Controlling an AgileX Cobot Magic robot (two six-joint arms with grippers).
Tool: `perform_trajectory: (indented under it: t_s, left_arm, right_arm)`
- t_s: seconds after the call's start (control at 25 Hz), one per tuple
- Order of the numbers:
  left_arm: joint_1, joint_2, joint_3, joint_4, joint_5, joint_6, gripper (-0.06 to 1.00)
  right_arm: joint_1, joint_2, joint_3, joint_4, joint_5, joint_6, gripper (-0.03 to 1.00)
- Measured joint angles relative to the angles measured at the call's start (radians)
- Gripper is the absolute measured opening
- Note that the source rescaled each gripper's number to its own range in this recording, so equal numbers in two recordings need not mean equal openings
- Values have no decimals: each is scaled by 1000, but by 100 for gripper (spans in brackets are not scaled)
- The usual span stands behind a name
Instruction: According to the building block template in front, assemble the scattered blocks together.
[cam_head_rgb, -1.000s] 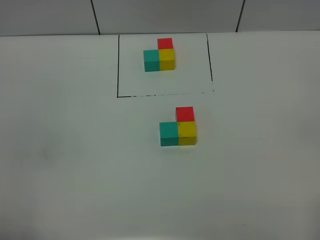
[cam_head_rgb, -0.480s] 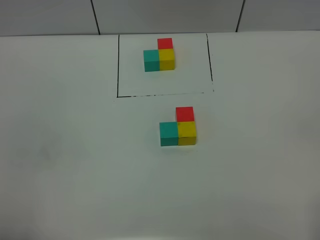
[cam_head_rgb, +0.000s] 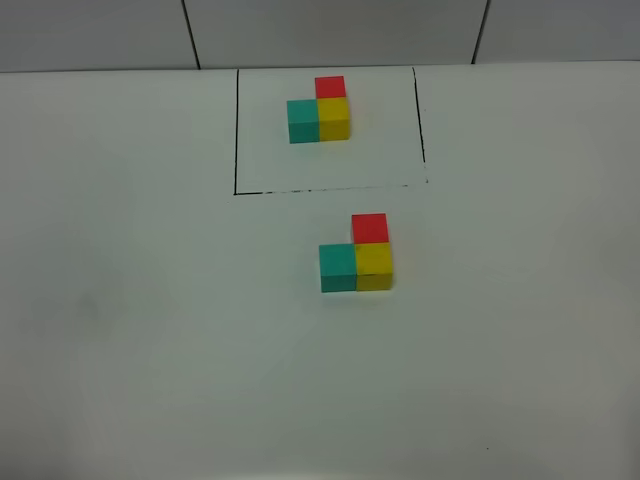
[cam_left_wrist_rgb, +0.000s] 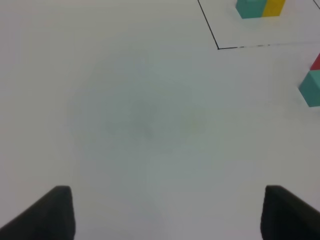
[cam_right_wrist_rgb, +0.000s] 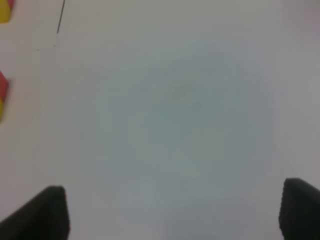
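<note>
Assembly looks finished: teal cube, yellow cube and red cube sit joined in an L mid-desk, matching the framed template beyond. Left claw and right claw released, empty, well apart. Next: likely nothing but a check.

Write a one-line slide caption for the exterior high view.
Teal, yellow and red blocks joined in an L on the white table, matching the framed template behind them.
</note>
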Motion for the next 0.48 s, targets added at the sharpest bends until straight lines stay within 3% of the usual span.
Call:
perform_trajectory:
  t_s: [0.48]
  left_arm:
    - [0,0,0,0,0,0,80]
  right_arm:
    - [0,0,0,0,0,-1,72]
